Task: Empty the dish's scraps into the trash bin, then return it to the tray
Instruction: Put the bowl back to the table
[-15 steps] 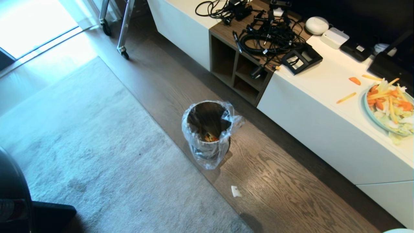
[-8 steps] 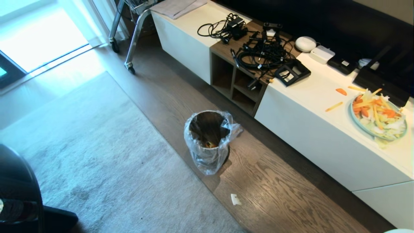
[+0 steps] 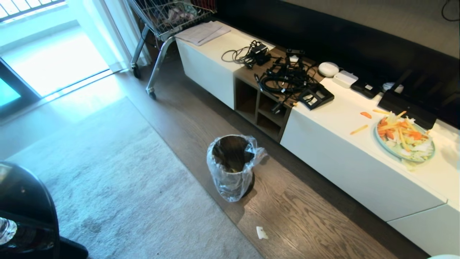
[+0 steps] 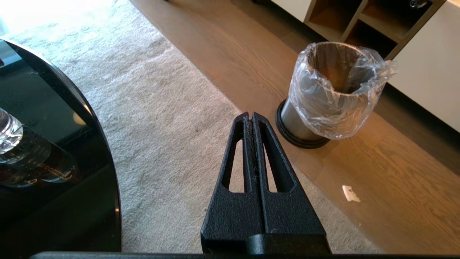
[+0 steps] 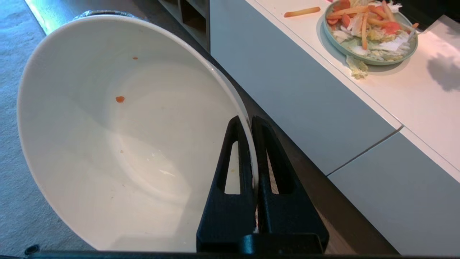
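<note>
My right gripper [image 5: 248,120] is shut on the rim of the dish [image 5: 118,136], a deep white bowl tilted on its side. Only two tiny orange crumbs [image 5: 120,99] cling inside it. The trash bin [image 3: 231,169], shiny metal with a crinkly clear bag, stands on the wood floor ahead of me. A little yellowish scrap shows deep inside it. The left wrist view shows the trash bin [image 4: 323,93] beyond my left gripper [image 4: 250,115], which is shut on nothing above the rug. The tray is out of view. Neither arm shows in the head view.
A long white low cabinet [image 3: 341,158] runs along the right, carrying a teal plate [image 3: 384,149] heaped with vegetable pieces, loose strips and tangled cables [image 3: 287,77]. A grey rug [image 3: 107,180] covers the left floor. A black round table [image 4: 54,144] stands close at my left. A wheeled wire cart [image 3: 169,14] stands far back.
The whole head view has shifted downward in the picture, bringing the cabinet's far end and the wire cart into sight. The bin and plate have kept their places.
</note>
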Robot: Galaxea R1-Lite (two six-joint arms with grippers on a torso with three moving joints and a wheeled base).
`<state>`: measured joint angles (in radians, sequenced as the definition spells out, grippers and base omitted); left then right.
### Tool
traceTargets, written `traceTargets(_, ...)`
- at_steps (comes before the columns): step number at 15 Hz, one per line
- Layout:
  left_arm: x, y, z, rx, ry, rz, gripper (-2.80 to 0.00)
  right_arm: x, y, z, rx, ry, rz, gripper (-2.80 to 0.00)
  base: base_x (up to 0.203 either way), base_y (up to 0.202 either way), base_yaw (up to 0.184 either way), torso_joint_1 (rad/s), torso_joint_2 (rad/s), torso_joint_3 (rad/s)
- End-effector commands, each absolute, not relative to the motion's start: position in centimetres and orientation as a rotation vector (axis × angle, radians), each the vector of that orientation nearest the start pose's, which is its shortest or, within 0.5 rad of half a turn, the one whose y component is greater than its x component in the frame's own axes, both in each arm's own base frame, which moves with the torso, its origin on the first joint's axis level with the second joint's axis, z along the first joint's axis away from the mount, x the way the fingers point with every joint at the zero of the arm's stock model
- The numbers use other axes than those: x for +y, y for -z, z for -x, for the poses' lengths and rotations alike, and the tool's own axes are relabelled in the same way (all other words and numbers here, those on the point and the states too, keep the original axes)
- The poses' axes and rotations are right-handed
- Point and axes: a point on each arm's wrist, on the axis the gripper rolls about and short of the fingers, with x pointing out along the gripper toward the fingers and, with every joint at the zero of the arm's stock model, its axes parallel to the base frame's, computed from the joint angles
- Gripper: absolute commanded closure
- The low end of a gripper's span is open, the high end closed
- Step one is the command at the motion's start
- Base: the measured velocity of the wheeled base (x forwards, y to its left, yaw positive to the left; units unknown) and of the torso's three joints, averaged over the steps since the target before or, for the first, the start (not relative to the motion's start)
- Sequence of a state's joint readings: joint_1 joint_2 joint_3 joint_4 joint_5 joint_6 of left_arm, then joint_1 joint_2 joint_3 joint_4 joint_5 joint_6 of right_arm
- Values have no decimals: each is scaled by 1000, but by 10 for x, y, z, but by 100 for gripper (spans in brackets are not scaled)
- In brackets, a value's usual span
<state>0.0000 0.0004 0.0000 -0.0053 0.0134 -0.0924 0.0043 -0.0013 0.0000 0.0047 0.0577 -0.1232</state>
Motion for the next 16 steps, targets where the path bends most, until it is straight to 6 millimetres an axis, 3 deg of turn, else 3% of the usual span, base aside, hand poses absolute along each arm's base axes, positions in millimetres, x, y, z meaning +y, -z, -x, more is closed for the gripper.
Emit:
traceTargets(1,0,-76,23,-7,-14,94,0,1,-75,23,1,-63,124,0,0,0,0,5,0,200)
traceTargets(16,0,-76,23,-7,-14,94,0,1,-75,23,1,-63,124,0,0,0,0,3,3,201)
